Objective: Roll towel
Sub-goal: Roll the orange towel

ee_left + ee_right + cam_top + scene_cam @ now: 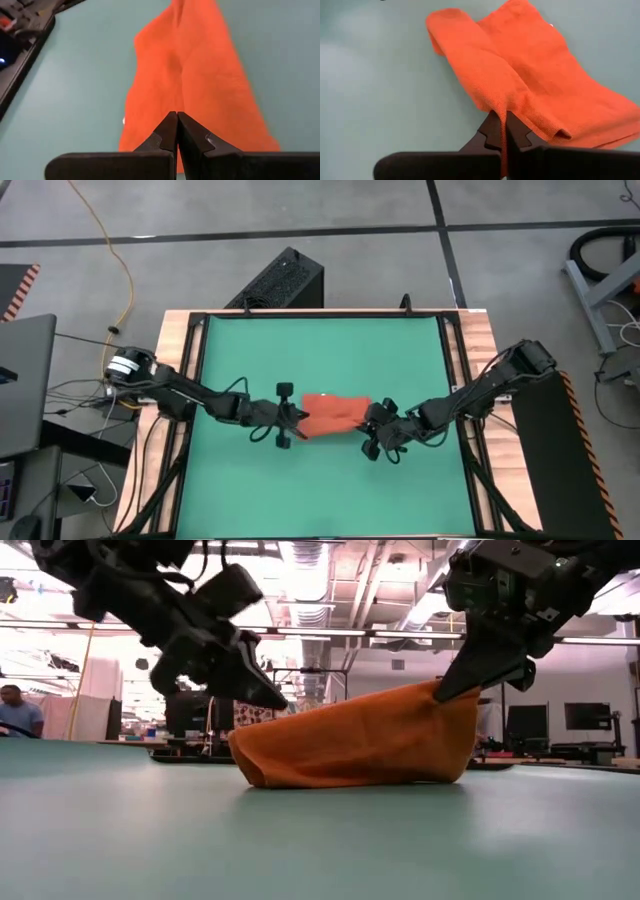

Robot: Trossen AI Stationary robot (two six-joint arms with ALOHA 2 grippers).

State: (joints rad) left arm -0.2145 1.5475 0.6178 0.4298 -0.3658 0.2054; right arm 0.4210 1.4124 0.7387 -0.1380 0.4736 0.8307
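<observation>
The orange-red towel (335, 414) lies bunched lengthwise in the middle of the green table (320, 490). Its left end and underside (270, 775) rest on the table, and its right end is drawn up into a peak. A small white tag (551, 25) shows at one edge. My right gripper (373, 421) is shut on the raised right end. My left gripper (300, 420) is shut, its tips (176, 116) just over the towel's left end. My right gripper pinches a raised fold at the towel's right end (506, 104) between its two fingers, slanting down from the table's right. The cloth rises to a peak (432, 696) at the fingertips, and the rest slopes down leftward onto the table. My left gripper's shut tips (281, 702) stand at the towel's upper left edge. They do not touch it.
A wooden frame (180, 380) borders the green table. A black box (285, 280) stands beyond the far edge and a laptop (25, 380) off the left side. Open green surface lies near and far of the towel. A person (15, 710) shows in the room behind.
</observation>
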